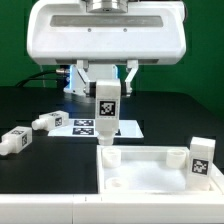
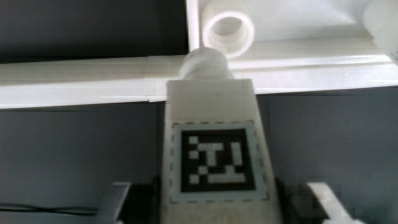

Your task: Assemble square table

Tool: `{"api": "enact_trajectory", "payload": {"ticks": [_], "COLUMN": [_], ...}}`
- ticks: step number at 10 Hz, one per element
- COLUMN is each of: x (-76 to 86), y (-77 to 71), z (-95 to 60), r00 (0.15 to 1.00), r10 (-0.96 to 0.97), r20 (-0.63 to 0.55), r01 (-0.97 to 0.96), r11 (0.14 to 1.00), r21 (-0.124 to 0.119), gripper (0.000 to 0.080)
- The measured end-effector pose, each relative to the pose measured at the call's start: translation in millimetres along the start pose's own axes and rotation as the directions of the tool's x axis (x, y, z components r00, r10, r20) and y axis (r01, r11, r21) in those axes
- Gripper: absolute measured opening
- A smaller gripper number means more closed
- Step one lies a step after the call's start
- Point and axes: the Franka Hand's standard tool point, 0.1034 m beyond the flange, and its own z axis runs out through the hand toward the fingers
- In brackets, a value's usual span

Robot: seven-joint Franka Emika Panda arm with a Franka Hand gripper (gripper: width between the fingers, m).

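My gripper (image 1: pixel 106 90) is shut on a white leg (image 1: pixel 106 108) that carries a black-and-white tag, and holds it upright. The leg's lower end is at the rear corner of the white square panel (image 1: pixel 150 172) on the exterior view's left. In the wrist view the leg (image 2: pixel 214 130) runs from my gripper (image 2: pixel 217 205) down to the panel's rim (image 2: pixel 320 75). Its narrow tip lies just short of a round corner socket (image 2: pixel 228 30). I cannot tell whether the tip touches the panel. Another leg (image 1: pixel 201 160) stands upright at the panel's corner on the exterior view's right.
Two more tagged legs lie on the black table at the exterior view's left, one nearer (image 1: pixel 14 140) and one farther back (image 1: pixel 47 122). The marker board (image 1: pixel 82 126) lies flat behind the held leg. A white bar (image 1: pixel 40 212) runs along the front edge.
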Motion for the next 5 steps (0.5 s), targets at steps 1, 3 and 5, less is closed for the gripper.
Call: {"api": "enact_trajectory", "payload": {"ticks": [1, 3, 5], "x": [-0.7, 3.3, 2.1], "y": [-1.7, -13.8, -16.3], "z": [2.5, 17.9, 25.3], "r00": [1.0, 0.999, 0.999], "r10": [0.0, -0.01, -0.013], "r20": [-0.005, -0.033, -0.034], "r01": [0.0, 0.01, 0.013], "r11": [1.0, 1.0, 1.0], "r21": [-0.003, -0.011, -0.013], "gripper": [0.0285, 0.0285, 0.0285]}}
